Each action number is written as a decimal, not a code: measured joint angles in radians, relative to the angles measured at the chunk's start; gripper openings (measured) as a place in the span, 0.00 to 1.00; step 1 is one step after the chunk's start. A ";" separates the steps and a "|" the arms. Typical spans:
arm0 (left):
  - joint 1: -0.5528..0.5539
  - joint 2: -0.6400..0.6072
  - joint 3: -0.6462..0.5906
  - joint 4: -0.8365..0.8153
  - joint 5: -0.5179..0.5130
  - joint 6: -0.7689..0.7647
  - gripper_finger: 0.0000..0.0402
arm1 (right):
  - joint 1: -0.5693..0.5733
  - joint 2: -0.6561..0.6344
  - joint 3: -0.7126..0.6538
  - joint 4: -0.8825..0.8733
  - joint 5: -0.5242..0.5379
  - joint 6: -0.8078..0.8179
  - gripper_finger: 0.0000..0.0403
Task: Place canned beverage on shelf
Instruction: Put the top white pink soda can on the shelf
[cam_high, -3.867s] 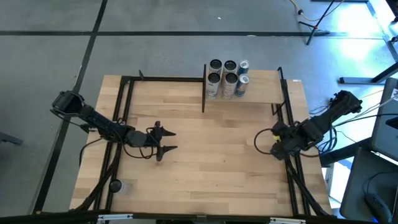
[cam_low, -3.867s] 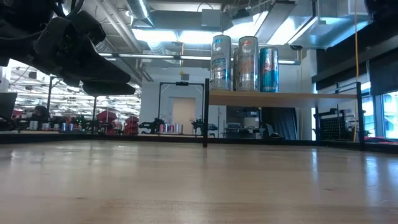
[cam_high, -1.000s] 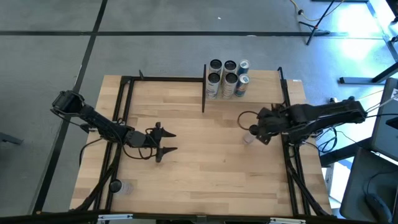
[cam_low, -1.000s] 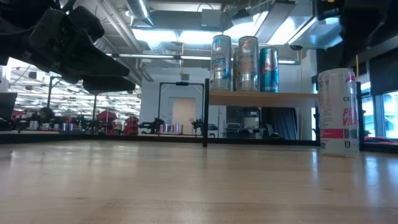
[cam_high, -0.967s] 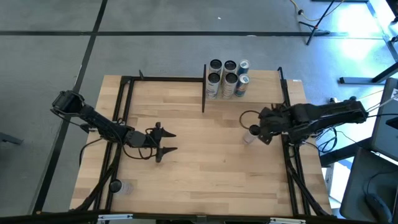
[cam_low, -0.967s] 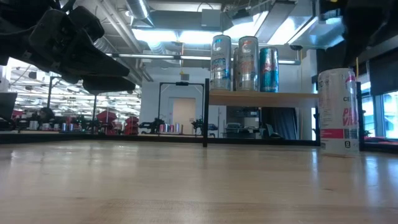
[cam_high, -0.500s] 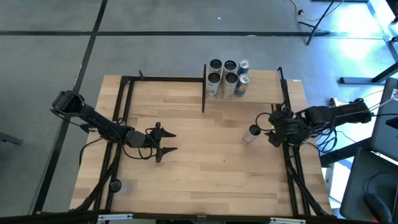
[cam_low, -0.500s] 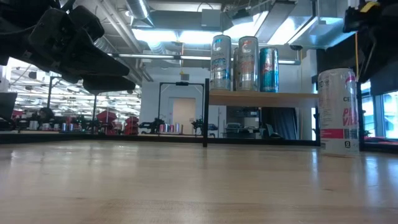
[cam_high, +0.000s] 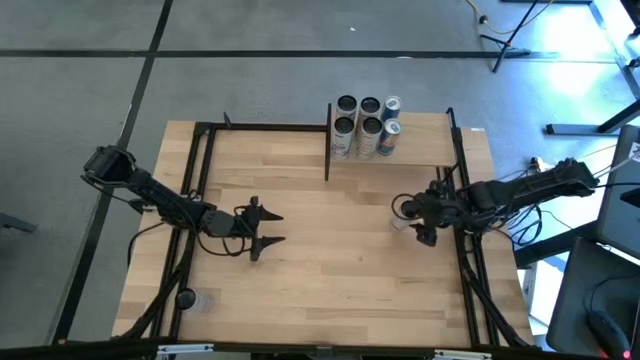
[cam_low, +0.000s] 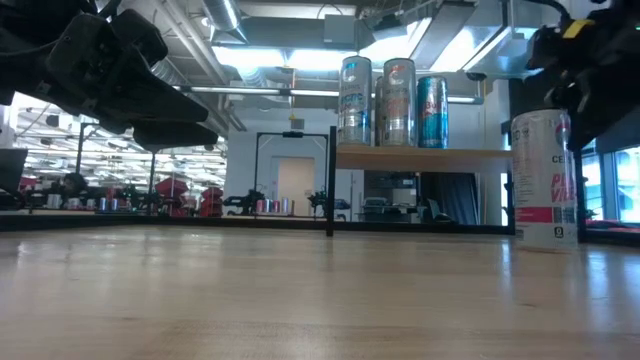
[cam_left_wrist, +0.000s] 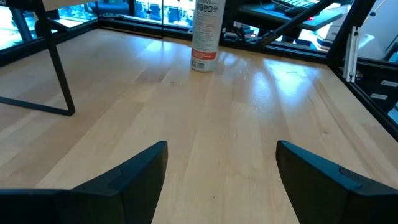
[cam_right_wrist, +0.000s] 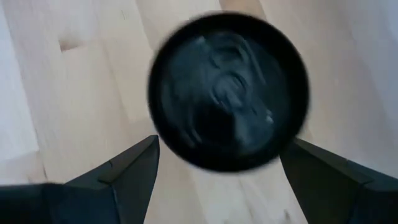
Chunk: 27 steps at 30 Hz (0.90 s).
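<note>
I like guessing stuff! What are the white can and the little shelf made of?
The white can looks like thin metal with a smooth printed wrap; its dark round top looks like a can lid, though blurred. The shelf looks like pale unpainted wood, planked like the tabletop, on thin black posts that are probably metal.

White can (cam_low: 543, 179) with pink lettering, upright on tabletop, right of centre, apart from shelf. Shelf (cam_high: 420, 148): raised pale-wood board on black posts, far right; six upright cans (cam_high: 367, 125) clustered at its left end.
</note>
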 joint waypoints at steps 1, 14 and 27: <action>0.000 0.000 0.000 0.000 0.000 0.000 0.71 | 0.000 0.017 0.000 0.019 -0.001 -0.003 0.78; 0.000 0.000 0.000 -0.007 0.001 0.000 0.71 | 0.000 0.130 0.001 0.178 -0.013 -0.066 0.78; 0.000 0.000 0.000 -0.006 0.004 0.000 0.71 | 0.000 0.130 0.001 0.233 0.012 0.046 0.55</action>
